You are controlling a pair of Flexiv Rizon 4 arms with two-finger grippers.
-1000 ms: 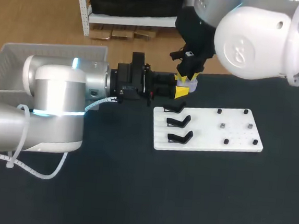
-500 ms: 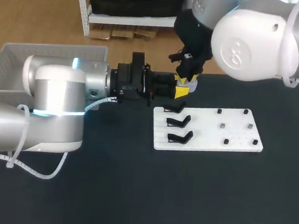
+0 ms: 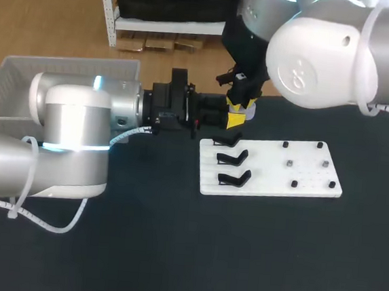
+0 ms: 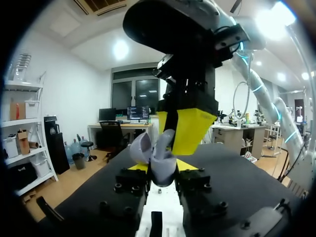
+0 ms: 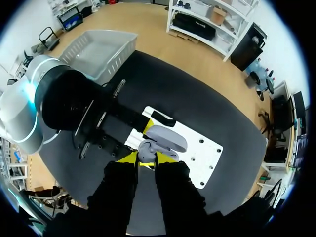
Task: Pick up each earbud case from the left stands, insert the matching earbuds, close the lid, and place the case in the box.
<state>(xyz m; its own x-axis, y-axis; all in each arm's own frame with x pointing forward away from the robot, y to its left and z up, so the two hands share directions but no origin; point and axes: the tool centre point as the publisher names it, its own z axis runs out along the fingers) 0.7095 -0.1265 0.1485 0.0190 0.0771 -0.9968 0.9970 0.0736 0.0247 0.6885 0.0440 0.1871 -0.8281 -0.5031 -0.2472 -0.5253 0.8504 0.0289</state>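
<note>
A lavender earbud case [image 3: 249, 112] [image 4: 160, 174] hangs above the table's far middle with its lid [image 4: 140, 148] [image 5: 168, 139] open. My left gripper [image 3: 236, 120] [image 4: 160, 170] reaches in level from the left and is shut on the case's base. From above, my right gripper [image 3: 237, 106] [image 5: 147, 157] [image 4: 174, 126] stands right over the open case. Its yellow tips pinch a small lavender earbud [image 5: 146, 150] [image 4: 167, 140] that touches the case's opening. How deep the earbud sits is hidden.
A white board [image 3: 308, 172] lies just below and right of the grippers, with three bare black stands [image 3: 233, 158] on its left and several small pegs [image 3: 293, 184] on its right. A grey basket [image 3: 23, 79] stands at the far left.
My right arm's upper body has swung a little to the left, and its gripper has shifted only slightly. The left arm and the case are still.
</note>
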